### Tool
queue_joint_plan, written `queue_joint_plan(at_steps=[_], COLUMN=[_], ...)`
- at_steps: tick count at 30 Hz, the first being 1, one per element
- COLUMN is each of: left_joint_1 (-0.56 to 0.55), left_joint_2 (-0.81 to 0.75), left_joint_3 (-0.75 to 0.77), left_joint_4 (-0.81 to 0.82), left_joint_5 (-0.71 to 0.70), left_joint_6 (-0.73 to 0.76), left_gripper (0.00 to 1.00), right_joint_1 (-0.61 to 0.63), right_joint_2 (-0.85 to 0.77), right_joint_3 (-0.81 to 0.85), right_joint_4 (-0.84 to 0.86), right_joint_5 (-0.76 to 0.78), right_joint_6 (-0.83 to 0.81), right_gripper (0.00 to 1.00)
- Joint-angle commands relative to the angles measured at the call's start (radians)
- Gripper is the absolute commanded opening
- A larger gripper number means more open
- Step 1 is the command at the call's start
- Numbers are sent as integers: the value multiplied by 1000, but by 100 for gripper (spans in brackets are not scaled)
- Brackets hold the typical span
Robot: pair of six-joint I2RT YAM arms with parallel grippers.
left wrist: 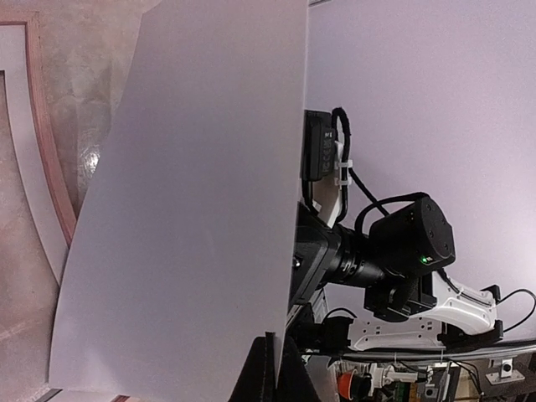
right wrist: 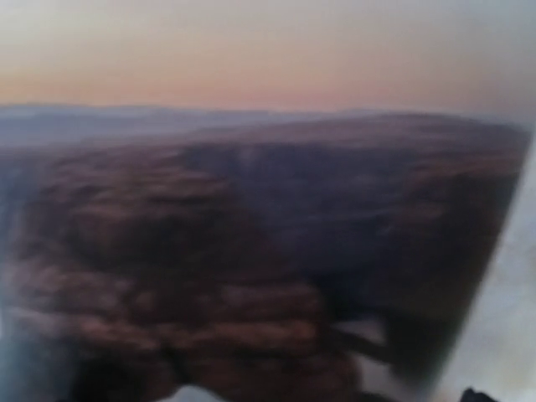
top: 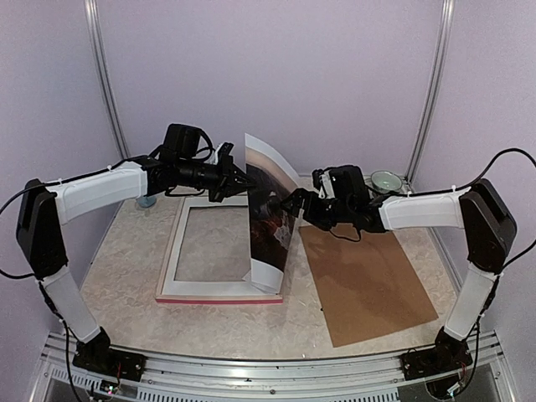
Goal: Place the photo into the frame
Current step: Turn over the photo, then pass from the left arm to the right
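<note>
Pale lilac walls (top: 276,75) close me in on three sides, plain and matte, with no window in sight. A slim metal pole (top: 102,75) runs up the back left corner and another (top: 433,84) up the back right. Under me lies a table (top: 126,280) with a beige, marble-patterned top, edged at the near side by a ribbed aluminium rail (top: 268,370). The light is soft and even, casting only faint shadows.

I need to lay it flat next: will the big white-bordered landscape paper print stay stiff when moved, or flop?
Probably floppy: the white-bordered landscape print bows though the left hand pinches one upper edge. Likely light, since that single pinch holds it upright. Its lower edge might slide or buckle on the pink-edged rectangular frame.
</note>
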Motion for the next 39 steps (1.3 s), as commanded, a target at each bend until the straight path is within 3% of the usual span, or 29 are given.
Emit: queue_joint_plan(at_steps=[1,4,11,13,18,27,39], left_joint_1=[-19,-28,-58,-68,-88,-123,-142], left_joint_2=[34,56,121,138,179,263,308], left_joint_3=[10,13,44,51,65,124,150], left_joint_4=[62,83,107,109,109,113,114], left_joint_5=[-2,1,4,3,-40,-93,-124], left_joint_6=[-17,-28,-43,-47,-68,-94,-100], left_gripper=[3,3,5,5,5,6,9], right_joint_1=[-22,-26,-26,-22,53,287,376], right_joint_2=[-38,-70,-190,-224,-283,-153,0], right_joint_3=[-97,-141,-194,-202,-115,142,299], right_joint_4=[162,220,139,91,-159,-550,-760], right_joint_5=[-109,-135,-89,-69,150,539,758], right_joint_6=[127,160,120,103,-10,-94,-52], right_gripper=[99,99,99,99,99,99,98])
